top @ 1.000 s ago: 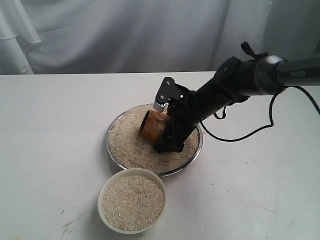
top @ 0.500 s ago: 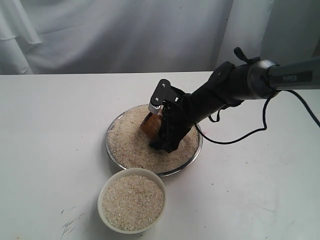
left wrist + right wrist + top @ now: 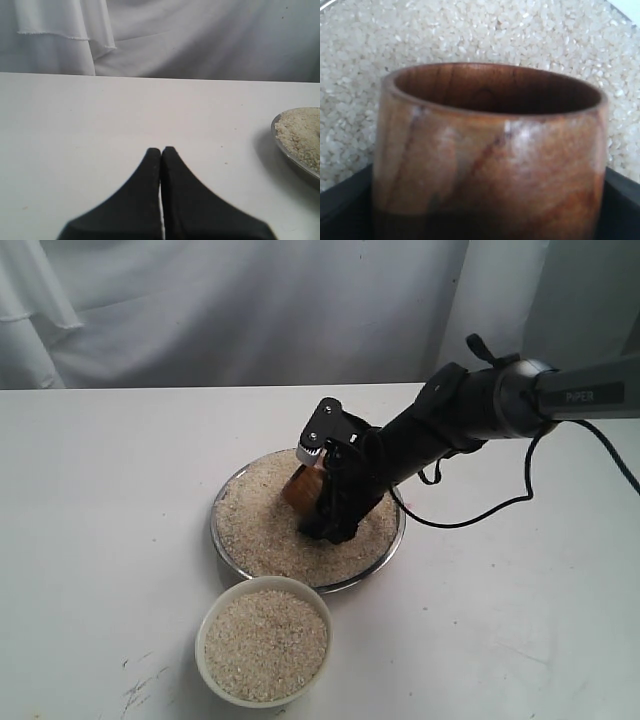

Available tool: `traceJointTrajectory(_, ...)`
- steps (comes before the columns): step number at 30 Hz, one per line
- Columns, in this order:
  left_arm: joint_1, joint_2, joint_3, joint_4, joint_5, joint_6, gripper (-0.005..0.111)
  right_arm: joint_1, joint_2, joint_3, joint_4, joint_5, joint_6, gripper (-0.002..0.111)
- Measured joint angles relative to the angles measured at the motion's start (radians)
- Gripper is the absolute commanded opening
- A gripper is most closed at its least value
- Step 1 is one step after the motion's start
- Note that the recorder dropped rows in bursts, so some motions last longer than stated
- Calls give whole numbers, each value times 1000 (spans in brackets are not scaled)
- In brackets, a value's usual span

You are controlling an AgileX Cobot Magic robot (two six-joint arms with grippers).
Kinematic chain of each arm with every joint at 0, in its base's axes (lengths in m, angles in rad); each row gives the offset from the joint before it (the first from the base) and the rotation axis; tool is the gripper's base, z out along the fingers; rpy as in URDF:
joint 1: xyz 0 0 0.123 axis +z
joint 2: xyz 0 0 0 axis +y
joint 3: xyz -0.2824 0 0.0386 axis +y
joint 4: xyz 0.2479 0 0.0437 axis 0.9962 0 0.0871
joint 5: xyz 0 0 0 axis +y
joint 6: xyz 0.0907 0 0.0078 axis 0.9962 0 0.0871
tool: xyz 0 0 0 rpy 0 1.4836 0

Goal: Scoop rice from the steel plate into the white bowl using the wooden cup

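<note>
The steel plate [image 3: 222,543] lies mid-table, heaped with rice [image 3: 255,525]. My right gripper [image 3: 322,502] is low over the plate, shut on the wooden cup [image 3: 303,486], which is tipped with its mouth up toward the wrist camera. Close up, the wooden cup [image 3: 490,155] fills the right wrist view, its dark inside showing no grains, rice [image 3: 470,35] just beyond its rim. The white bowl [image 3: 212,625] sits in front of the plate, full of rice [image 3: 266,645]. My left gripper [image 3: 161,150] is shut on nothing, off to the side, with the steel plate [image 3: 295,161] rim at that view's edge.
The table [image 3: 100,490] is white and a white curtain [image 3: 250,300] hangs behind it. A black cable [image 3: 470,515] from the right arm trails onto the table right of the plate. A few dark scuffs [image 3: 140,685] mark the near-left surface.
The right gripper has closed, holding the cup mouth-up toward the wrist camera and partly hiding it behind the fingers. In the last half second it barely moved.
</note>
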Motion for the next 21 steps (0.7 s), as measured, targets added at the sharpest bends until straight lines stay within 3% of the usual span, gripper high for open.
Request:
traceJointTrajectory(11, 0, 0, 0, 0, 0, 0, 0, 2, -88, 0, -85, 17, 25, 0)
traceJointTrajectory(21, 0, 0, 0, 0, 0, 0, 0, 95, -185, 0, -459, 46, 150, 0)
